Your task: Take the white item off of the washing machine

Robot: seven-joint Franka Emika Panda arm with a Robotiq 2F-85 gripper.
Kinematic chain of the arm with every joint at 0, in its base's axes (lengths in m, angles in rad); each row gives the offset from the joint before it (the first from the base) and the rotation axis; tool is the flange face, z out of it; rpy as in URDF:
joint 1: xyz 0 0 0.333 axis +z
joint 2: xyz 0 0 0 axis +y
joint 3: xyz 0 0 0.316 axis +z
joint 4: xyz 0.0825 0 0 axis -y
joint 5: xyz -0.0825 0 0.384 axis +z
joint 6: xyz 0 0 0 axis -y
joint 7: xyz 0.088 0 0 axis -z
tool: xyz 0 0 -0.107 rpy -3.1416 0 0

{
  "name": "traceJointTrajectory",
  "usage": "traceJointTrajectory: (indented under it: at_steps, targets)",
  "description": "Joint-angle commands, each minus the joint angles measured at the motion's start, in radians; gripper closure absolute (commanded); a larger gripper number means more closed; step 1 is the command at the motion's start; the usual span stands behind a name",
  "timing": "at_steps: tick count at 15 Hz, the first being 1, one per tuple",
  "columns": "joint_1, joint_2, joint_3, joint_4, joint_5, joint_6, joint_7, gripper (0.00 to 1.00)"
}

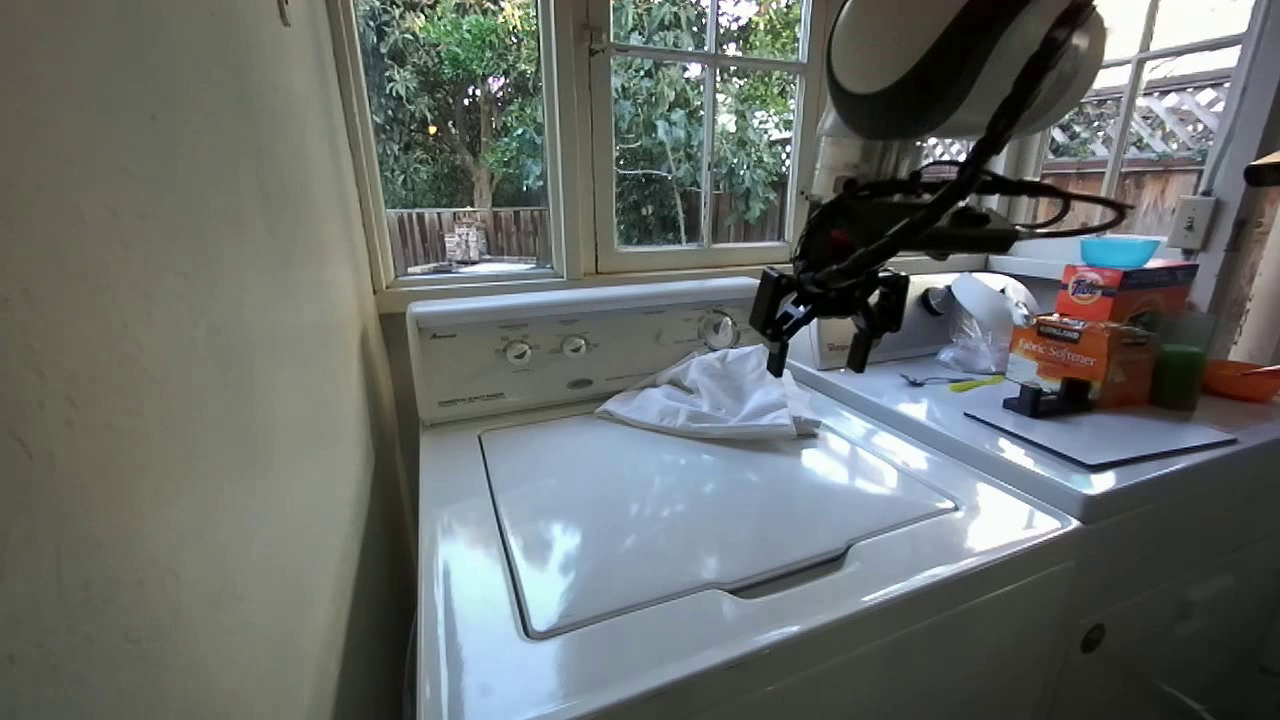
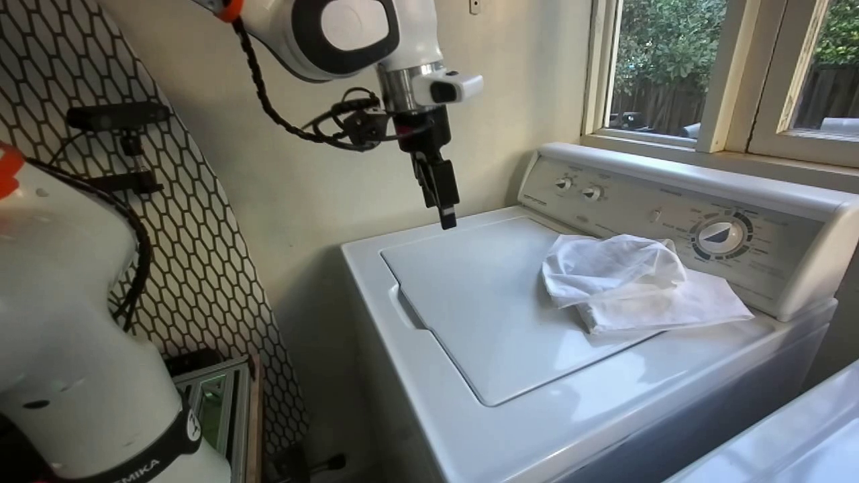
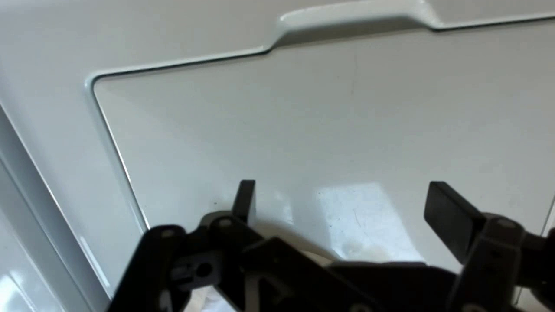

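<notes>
Over the white metal washing machine (image 2: 496,302), the black two-fingered gripper (image 1: 817,352) hangs empty, spread wide (to pinch broadly, I'd guess); the crumpled white cloth (image 2: 624,285) lies toward the machine's back.

The white arm (image 2: 356,27) is banded in black and orange, lettered EMIKA, strung with twisted black cable (image 1: 1010,108) and tipped by a black claw (image 1: 817,358).

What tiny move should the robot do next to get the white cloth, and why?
Probably slide the fingers across, above the white cloth: they're open, but the wrist view shows lid between their tips, while the cloth lies crumpled near the control panel.
</notes>
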Motion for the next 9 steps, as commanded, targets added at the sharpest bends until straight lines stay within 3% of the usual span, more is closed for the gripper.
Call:
traceJointTrajectory:
  at_steps: [1, 5, 7, 8, 9]
  targets:
    - [-0.022, 0.189, -0.003, 0.078, -0.064, 0.169, 0.054, 0.00]
    - [-0.055, 0.386, -0.003, 0.178, -0.178, 0.444, 0.143, 0.00]
    - [-0.085, 0.451, -0.011, 0.230, -0.341, 0.488, 0.273, 0.00]
    - [-0.030, 0.375, -0.041, 0.168, -0.224, 0.454, 0.160, 0.00]
    - [-0.036, 0.410, -0.049, 0.194, -0.277, 0.471, 0.208, 0.00]
